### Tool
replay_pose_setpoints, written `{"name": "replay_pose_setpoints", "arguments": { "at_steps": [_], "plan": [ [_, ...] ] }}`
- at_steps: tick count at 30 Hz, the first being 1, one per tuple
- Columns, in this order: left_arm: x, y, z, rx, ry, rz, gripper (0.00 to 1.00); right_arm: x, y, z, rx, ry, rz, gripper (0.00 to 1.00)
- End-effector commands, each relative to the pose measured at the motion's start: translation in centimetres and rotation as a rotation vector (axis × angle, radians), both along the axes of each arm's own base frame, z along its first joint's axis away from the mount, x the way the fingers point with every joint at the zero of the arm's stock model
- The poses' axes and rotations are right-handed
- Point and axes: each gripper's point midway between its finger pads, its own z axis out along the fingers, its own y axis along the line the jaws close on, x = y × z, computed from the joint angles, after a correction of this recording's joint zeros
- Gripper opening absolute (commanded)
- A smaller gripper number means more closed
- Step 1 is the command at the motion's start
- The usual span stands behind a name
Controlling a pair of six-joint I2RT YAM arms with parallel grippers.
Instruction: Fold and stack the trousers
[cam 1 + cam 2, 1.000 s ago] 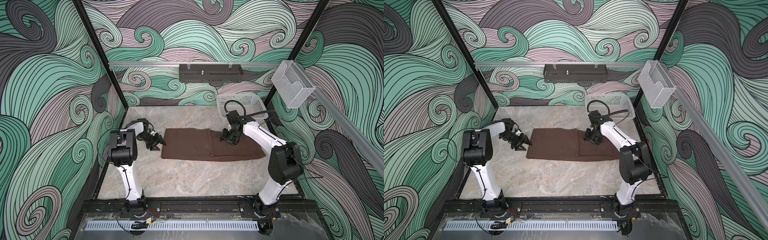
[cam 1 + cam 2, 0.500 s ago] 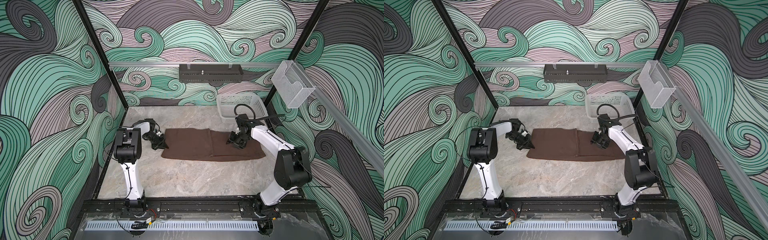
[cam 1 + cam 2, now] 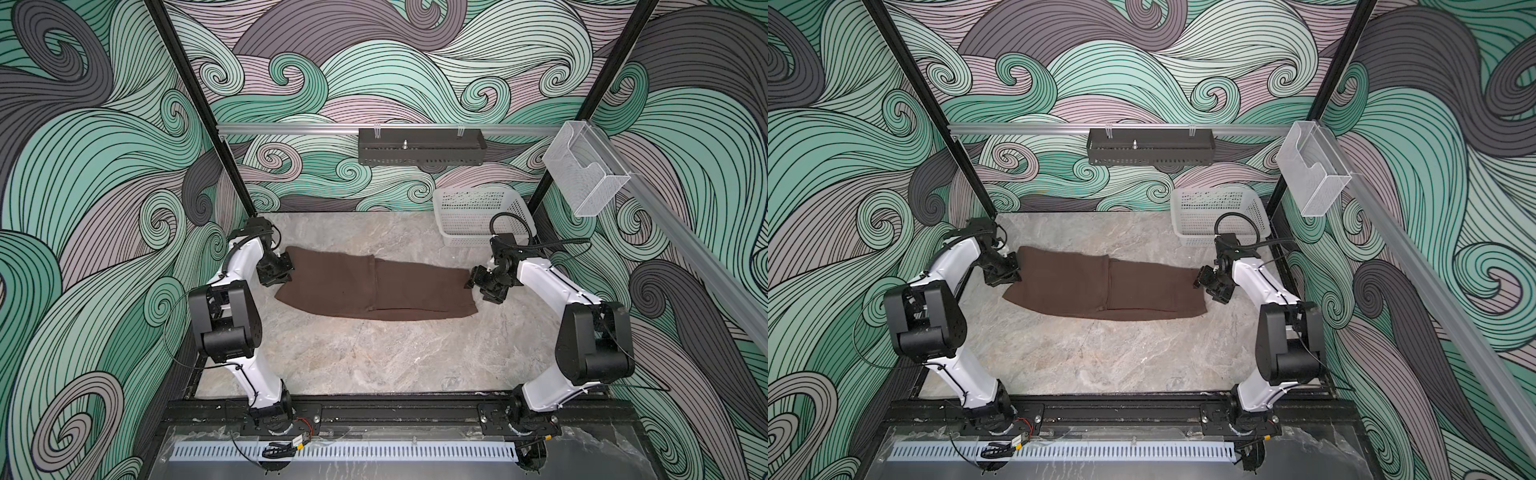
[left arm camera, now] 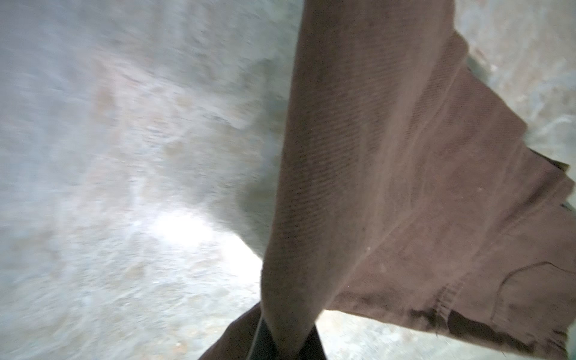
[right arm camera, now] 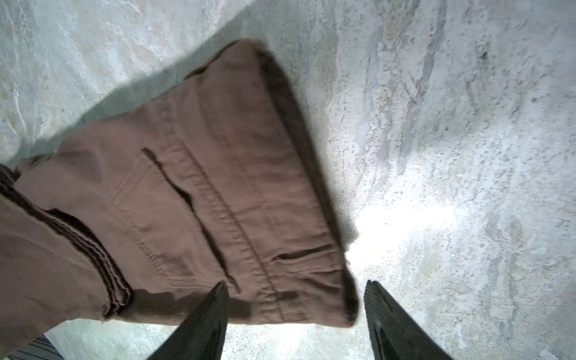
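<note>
Trousers (image 3: pixel 374 291) lie flat on the table (image 3: pixel 374 365), long axis running across it from arm to arm. Your left gripper (image 4: pixel 283 343) is pinched tight on the left end, and the cloth rises from the pinch. Your right gripper (image 5: pixel 296 283) is at the right end with its fingers spread, one tip over the cloth and one over bare table, the corner edge between them. That end is nearest your right arm. It likely has to close there before any fold along the axis.
</note>
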Motion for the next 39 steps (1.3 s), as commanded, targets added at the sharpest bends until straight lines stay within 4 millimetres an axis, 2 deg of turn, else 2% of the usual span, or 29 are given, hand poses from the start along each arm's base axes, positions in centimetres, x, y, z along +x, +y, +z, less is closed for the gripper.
{"name": "replay_pose_setpoints", "arguments": {
  "at_steps": [1,4,9,16,20,23,26,30,34,39],
  "plan": [
    [-1.5,3.2,1.2,0.149,0.054,0.016,0.00,1.3,1.0,-1.0,0.058,-0.029,0.018,0.70],
    [-1.2,3.6,1.6,0.167,0.040,0.023,0.00,2.0,2.8,-1.8,0.152,-0.035,0.040,0.70],
    [-0.9,3.6,1.8,0.165,0.027,0.022,0.00,2.3,4.6,-3.1,0.204,-0.012,0.078,0.69],
    [-0.6,3.7,2.2,0.168,0.010,0.019,0.00,2.2,5.2,-5.9,0.215,0.050,0.078,0.62],
    [-0.4,3.3,2.7,0.149,-0.006,0.011,0.00,1.8,6.1,-6.9,0.252,0.075,0.093,0.48],
    [-0.1,2.2,3.4,0.100,-0.038,-0.008,0.00,1.7,6.6,-7.1,0.256,0.069,0.104,0.39],
    [0.1,-0.9,4.0,0.011,-0.076,-0.070,0.00,1.8,7.0,-7.0,0.265,0.055,0.114,0.28],
    [-0.4,-6.0,5.7,-0.002,-0.113,-0.204,0.00,1.8,7.7,-6.7,0.275,0.049,0.131,0.15],
    [-1.0,-12.4,7.4,-0.065,-0.165,-0.329,0.00,1.7,8.5,-6.4,0.279,0.042,0.149,0.13],
    [-1.4,-21.9,9.5,-0.176,-0.233,-0.474,0.00,1.5,9.0,-6.2,0.287,0.040,0.156,0.13]
  ]
}}
